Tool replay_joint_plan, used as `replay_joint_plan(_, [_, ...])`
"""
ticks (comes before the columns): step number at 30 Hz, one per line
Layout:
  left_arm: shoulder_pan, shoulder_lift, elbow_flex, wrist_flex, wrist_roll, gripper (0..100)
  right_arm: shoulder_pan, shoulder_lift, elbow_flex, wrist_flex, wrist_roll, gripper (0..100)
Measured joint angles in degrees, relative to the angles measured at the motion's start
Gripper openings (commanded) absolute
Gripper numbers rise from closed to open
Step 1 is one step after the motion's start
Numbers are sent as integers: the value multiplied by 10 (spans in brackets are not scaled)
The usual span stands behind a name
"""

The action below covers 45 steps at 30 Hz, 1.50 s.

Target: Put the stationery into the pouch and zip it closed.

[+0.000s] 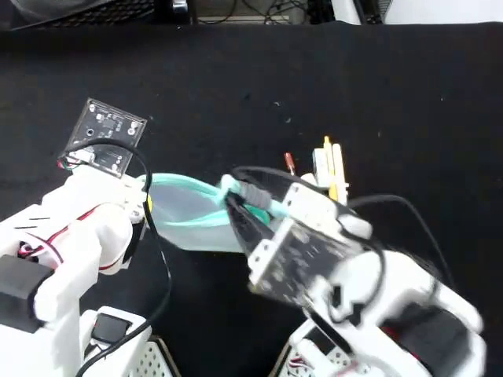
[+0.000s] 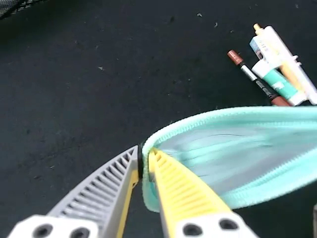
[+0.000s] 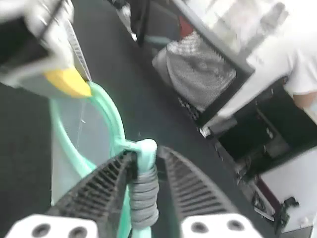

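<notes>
Right now the left claw (image 2: pixel 144 150) is pinching one end of the mint pouch (image 2: pixel 237 153), its grey and yellow fingers squeezed tight on the zip edge. The right claw (image 3: pixel 146 153) is squeezing a grey-wrapped tab (image 3: pixel 143 198) at the pouch's other end, with its black fingers pressing on both sides. The pouch is stretching between the two claws, and its mouth is gaping open. The stationery (image 2: pixel 275 74), a brown pen, a yellow one and some white bits, is lying in a little bunch on the black worktop (image 2: pixel 99 74), just beside the pouch and outside it.
</notes>
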Motion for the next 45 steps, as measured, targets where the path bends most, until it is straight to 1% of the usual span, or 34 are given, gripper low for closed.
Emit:
replay_joint_plan(4, [-25,3,0,0,-13,30,-3,19,-74,54,-18,239])
replay_joint_plan(7, [-47,3,0,0,-24,30,-3,25,-127,63,-44,234])
replay_joint_plan(10, [-70,3,0,0,-33,30,-3,25,-175,65,-52,234])
replay_joint_plan(13, [-94,0,0,0,-37,30,4,25,-192,66,-52,234])
replay_joint_plan(16, [-116,0,0,0,-37,30,68,25,-178,71,-52,234])
replay_joint_plan(19, [-133,-1,2,0,-37,30,167,25,-132,74,-52,233])
replay_joint_plan(22, [-146,-2,7,0,-37,30,272,25,-56,75,-52,233])
replay_joint_plan(24, [-146,-2,9,0,-38,30,334,25,20,71,-52,233])
replay_joint_plan(26, [-146,-3,13,0,-38,30,368,38,108,43,-52,233])
replay_joint_plan(28, [-148,-4,18,-2,-38,30,384,74,200,-4,-52,233])
replay_joint_plan(31, [-148,-4,24,-5,-38,30,389,110,323,-109,-54,228])
replay_joint_plan(34, [-149,-4,27,-5,-38,30,389,156,404,-236,-54,168])
replay_joint_plan(35, [-149,-4,29,-5,-39,30,390,175,418,-277,-54,155])
replay_joint_plan(37, [-150,-5,36,-6,-39,30,390,223,431,-348,-54,166])
replay_joint_plan(39, [-150,-5,38,-6,-39,30,389,280,431,-395,-54,176])
replay_joint_plan(42, [-150,-5,38,-6,-39,30,390,380,416,-424,-54,178])
replay_joint_plan(45, [-150,-5,38,-6,-39,30,391,484,360,-431,-54,178])
